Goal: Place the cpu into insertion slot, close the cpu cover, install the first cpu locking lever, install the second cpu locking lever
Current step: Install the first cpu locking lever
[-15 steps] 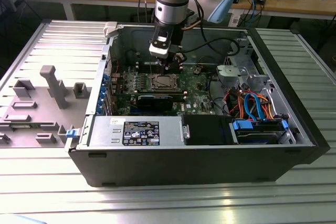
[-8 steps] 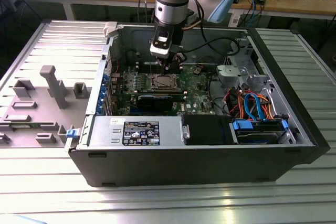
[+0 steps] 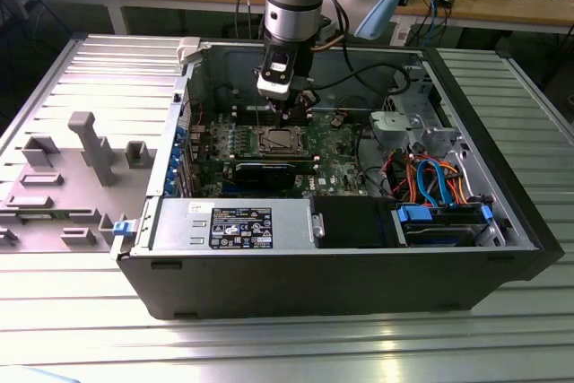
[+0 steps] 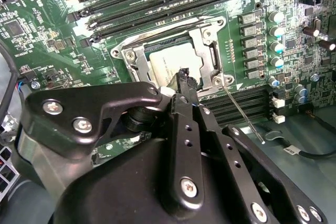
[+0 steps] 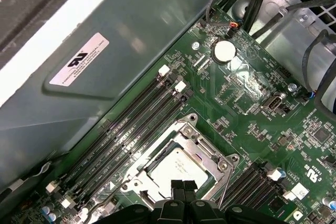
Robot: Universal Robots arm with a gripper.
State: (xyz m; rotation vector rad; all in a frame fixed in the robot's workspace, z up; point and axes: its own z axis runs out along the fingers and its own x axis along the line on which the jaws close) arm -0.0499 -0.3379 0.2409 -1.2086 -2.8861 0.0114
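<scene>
I am seeing the cpu [image 4: 169, 59] sitting in the insertion slot [image 3: 278, 140] under the lowered cpu cover [image 4: 209, 45]. My gripper [image 5: 182, 187], fingers pinched together on nothing, is hovering above. One locking lever [image 4: 242, 113] is apparently standing unlatched.

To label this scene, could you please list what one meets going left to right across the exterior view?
Grey fixture → cpu → black bay → blue caddy.

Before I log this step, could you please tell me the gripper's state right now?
Gripper: closed, holding nothing, poised just over the cpu.
</scene>
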